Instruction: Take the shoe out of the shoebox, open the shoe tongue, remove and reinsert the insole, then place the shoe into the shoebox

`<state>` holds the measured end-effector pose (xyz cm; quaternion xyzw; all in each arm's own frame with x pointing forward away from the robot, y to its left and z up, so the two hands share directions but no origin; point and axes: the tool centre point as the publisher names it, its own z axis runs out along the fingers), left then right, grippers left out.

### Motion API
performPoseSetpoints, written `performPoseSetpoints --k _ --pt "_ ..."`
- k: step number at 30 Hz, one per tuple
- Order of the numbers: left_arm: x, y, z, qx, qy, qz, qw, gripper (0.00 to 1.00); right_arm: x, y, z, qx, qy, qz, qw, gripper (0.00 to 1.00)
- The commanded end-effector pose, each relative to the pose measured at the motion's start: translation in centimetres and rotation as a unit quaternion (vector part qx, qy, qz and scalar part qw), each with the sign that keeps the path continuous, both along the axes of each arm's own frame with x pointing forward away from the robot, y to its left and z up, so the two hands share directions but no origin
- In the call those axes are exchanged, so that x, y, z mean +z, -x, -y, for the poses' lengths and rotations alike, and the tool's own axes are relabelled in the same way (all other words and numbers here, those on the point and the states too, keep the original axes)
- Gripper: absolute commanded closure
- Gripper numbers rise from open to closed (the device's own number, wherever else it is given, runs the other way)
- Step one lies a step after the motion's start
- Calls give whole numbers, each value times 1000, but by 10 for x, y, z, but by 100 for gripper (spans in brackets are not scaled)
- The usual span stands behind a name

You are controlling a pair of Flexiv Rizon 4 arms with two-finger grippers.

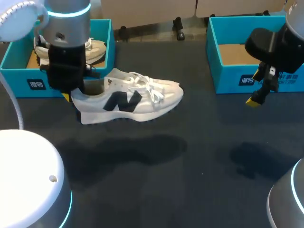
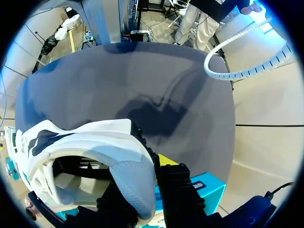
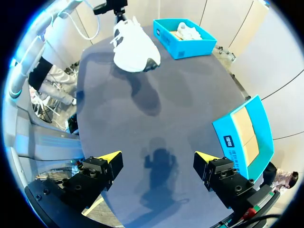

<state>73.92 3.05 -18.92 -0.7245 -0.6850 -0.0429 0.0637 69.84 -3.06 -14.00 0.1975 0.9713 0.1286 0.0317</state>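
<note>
Shoe (image 1: 133,97), white with a dark side mark, hangs clear of the table (image 1: 190,180), its shadow on the dark surface below it. Its toe points right and its heel left. The left gripper (image 2: 142,199) is clamped on the heel, one finger on each side of the heel's rim. Just behind it, at the far left, stands a blue box (image 1: 19,76) with a second shoe (image 1: 97,50) inside. At the far right stands another blue box (image 1: 228,78), showing only its cardboard floor. The right gripper (image 3: 156,159) hovers over the table near that box, fingers spread wide, holding nothing.
</note>
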Motion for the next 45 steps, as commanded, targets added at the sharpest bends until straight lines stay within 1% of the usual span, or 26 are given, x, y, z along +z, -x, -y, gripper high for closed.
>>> performPoseSetpoints --k 1,9,16,18,24,33,45 --pt "-3 12 8 -2 -4 10 1000 100 0 -2 -2 0 1 -2 1000 0" --pt "-14 31 25 -5 -11 10 1000 100 0 -2 -2 0 1 -2 1000 0" --pt "-28 38 36 2 -16 12 1000 100 0 -2 -2 0 1 -2 1000 0" --pt "-32 37 38 3 -15 14 1000 100 0 -2 -2 0 1 -2 1000 0" --pt "-57 30 46 11 -19 20 1000 100 0 -2 -2 0 1 -2 1000 0" --pt "-92 20 59 26 -10 28 999 100 0 -2 -2 0 1 -2 1000 0" --pt "-136 9 80 31 -21 26 999 100 0 -2 -2 0 1 -2 1000 0"
